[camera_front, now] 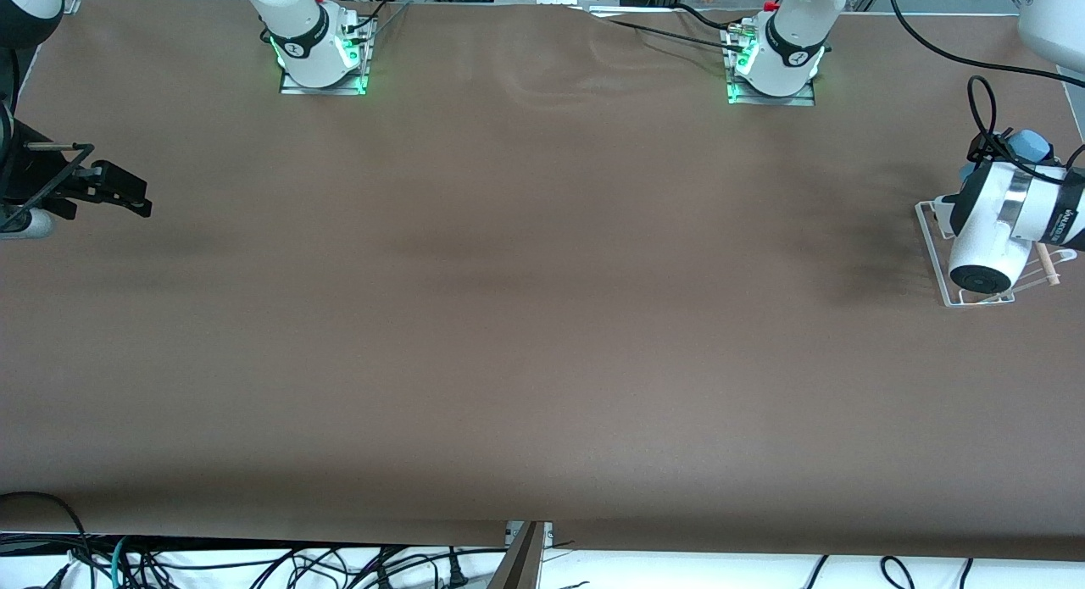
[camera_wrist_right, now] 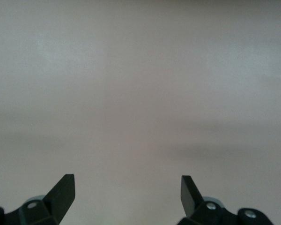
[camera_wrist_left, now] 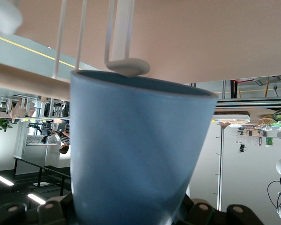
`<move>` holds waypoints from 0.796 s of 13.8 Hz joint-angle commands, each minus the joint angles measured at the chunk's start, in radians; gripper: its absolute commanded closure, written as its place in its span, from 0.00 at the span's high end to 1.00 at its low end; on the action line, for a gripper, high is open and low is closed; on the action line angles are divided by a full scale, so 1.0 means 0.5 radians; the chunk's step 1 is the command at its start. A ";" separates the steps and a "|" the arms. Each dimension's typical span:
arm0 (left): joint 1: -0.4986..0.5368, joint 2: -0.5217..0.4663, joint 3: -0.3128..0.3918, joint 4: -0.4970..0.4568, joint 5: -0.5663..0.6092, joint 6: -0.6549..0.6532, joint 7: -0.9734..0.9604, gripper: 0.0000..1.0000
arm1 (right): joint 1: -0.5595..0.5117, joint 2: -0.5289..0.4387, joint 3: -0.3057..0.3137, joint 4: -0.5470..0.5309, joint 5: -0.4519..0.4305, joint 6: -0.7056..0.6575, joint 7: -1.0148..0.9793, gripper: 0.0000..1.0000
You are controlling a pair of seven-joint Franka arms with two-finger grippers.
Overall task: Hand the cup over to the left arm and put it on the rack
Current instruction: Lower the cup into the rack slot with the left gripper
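The light-blue cup (camera_front: 1029,145) is held in my left gripper (camera_front: 1009,155) over the white rack (camera_front: 975,297) at the left arm's end of the table. In the left wrist view the cup (camera_wrist_left: 136,154) fills the picture, with the gripper (camera_wrist_left: 131,214) shut on its base. A white-tipped peg (camera_wrist_left: 128,67) of the rack is at the cup's rim, at its open mouth. The rack's wooden dowel (camera_front: 1049,265) shows beside the arm. My right gripper (camera_front: 127,192) waits open and empty at the right arm's end, and its fingertips (camera_wrist_right: 65,187) are over bare table.
The brown table (camera_front: 525,318) spreads between the two arms. The left arm's white wrist (camera_front: 987,233) covers most of the rack. Black cables (camera_front: 983,106) hang near the left gripper. The table's front edge (camera_front: 525,534) has cables below it.
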 commanded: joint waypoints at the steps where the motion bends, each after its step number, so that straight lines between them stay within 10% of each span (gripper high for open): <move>1: -0.005 0.051 -0.013 -0.007 0.090 -0.016 -0.043 0.00 | -0.023 0.012 0.005 0.040 0.036 -0.006 -0.048 1.00; 3: -0.008 0.115 -0.016 -0.004 0.178 -0.016 -0.064 0.07 | -0.014 0.012 0.005 0.040 0.036 -0.006 -0.042 1.00; 7: -0.015 0.134 -0.016 0.136 0.185 -0.043 -0.037 1.00 | -0.017 0.012 0.005 0.040 0.042 -0.006 -0.048 1.00; 11: -0.143 0.137 -0.019 0.443 0.151 -0.245 -0.015 1.00 | -0.017 0.012 0.005 0.040 0.039 -0.006 -0.048 1.00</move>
